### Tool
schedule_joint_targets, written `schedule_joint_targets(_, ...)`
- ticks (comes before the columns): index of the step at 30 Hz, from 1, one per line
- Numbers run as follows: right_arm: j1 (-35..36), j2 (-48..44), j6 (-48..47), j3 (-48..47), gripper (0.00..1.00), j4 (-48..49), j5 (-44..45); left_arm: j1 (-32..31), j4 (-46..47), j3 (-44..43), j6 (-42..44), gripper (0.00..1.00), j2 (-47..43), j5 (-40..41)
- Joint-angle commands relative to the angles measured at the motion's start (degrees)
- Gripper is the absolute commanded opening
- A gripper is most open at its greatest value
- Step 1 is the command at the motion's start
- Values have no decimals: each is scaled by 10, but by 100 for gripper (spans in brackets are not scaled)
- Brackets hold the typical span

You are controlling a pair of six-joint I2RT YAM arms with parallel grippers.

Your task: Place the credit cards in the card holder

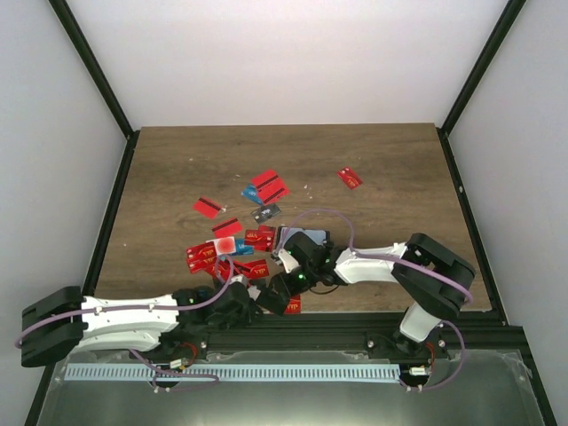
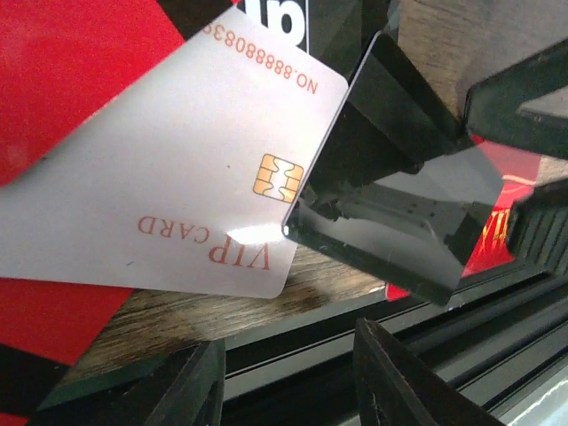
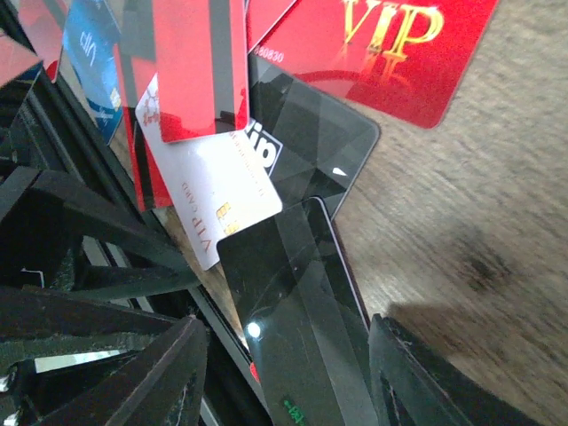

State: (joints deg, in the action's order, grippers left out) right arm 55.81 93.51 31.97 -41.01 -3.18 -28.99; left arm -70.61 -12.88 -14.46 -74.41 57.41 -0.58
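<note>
While credit cards point(image 1: 269, 186) lie loose over tabletop point(image 1: 399, 160) & card holder point(image 1: 303, 237) looks empty, task seems barely begun, w/ left gripper point(image 2: 288, 351) spread, right gripper point(image 3: 286, 327) astride dark card point(image 3: 284, 266), grip unclear.

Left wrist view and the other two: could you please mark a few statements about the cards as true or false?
The white plastic VIP card carries a gold chip. True.
The glossy dark rectangular card lies apart from that white card. False: its corner overlaps it.
One red rectangular card lies alone toward the wooden table's far right. True.
Every card in view is red. False: a blue card shows too.
The left gripper clamps a red card. False: it is open, with nothing between its fingers.
</note>
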Motion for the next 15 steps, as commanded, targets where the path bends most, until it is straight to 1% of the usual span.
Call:
schedule_joint_targets(1, 9, 12, 0, 25, 53, 0, -17, -3, 71, 13, -40, 43, 6, 49)
schedule_joint_targets(8, 10, 18, 6, 26, 53, 12, -21, -4, 142, 40, -72, 46, 15, 85)
schedule_joint_targets(15, 10, 35, 6, 24, 53, 29, -38, -3, 210, 58, -76, 46, 27, 119)
